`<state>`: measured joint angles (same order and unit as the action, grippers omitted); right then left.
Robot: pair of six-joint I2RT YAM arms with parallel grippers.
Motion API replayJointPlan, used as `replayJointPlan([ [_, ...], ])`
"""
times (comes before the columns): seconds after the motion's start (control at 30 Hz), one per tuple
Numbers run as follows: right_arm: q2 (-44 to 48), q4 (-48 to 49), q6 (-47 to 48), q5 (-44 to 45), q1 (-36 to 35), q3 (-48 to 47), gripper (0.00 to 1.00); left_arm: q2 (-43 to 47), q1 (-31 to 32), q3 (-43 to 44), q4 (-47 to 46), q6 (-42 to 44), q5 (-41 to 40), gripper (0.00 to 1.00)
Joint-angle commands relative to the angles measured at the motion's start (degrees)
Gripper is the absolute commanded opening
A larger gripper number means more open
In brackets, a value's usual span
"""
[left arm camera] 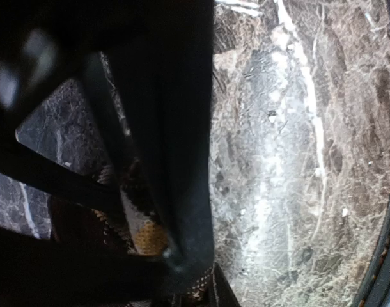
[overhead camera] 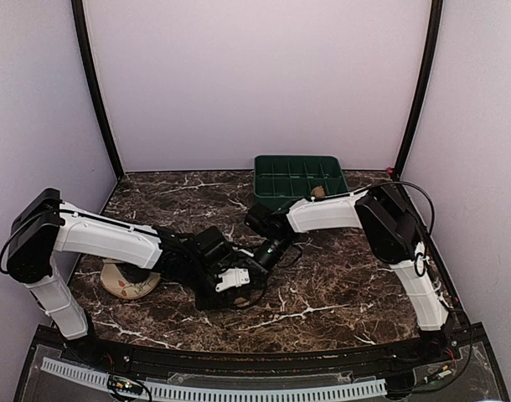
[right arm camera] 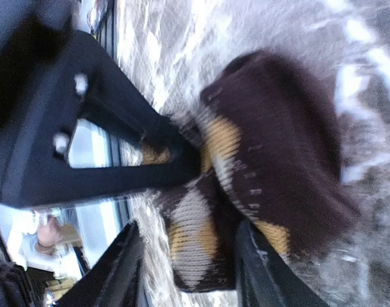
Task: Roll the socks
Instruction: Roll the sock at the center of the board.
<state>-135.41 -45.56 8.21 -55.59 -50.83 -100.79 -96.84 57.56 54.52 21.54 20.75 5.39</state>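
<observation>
A sock [right arm camera: 272, 147] with a brown, black and cream diamond check lies bunched into a thick roll on the marble table [overhead camera: 339, 285]. My right gripper [right arm camera: 188, 227] stands open around the roll's checked end, with a gap showing beside its left finger [right arm camera: 121, 268]. My left gripper [left arm camera: 150, 246] is shut on the same sock [left arm camera: 144, 233], whose checked fabric is pinched between its dark fingers. From above, the left gripper [overhead camera: 232, 280] and the right gripper [overhead camera: 270, 249] meet at the table's middle and hide the sock.
A green compartment tray [overhead camera: 297, 176] stands at the back, with a small tan thing [overhead camera: 319, 191] in its near right part. A round cream dish [overhead camera: 126, 283] with orange marks lies under the left arm at the left.
</observation>
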Motion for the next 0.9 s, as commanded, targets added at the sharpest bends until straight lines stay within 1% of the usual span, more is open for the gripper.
replayJointPlan([
  [0.0,3.93,11.43,-5.63,-0.61,1.70,6.16,0.48,-2.57,-3.37,0.61,8.43,-3.83,11.33,0.00],
  [0.13,6.16,17.29,-8.77,-1.99,2.25,9.83,0.49,-3.49,-5.89,1.37,9.65,-4.39,15.97,0.00],
  [0.43,10.32,26.78,-13.76,-0.82,3.48,17.15,0.48,-6.53,-8.52,2.57,12.30,-4.72,21.80,0.00],
  [0.63,13.49,33.01,-16.45,3.86,4.42,22.46,0.46,-7.70,-10.63,4.03,14.13,-4.23,25.20,0.00],
  [0.87,17.70,38.38,-17.86,12.11,4.61,28.23,0.46,-9.03,-13.09,4.83,15.13,-3.76,29.58,0.00],
])
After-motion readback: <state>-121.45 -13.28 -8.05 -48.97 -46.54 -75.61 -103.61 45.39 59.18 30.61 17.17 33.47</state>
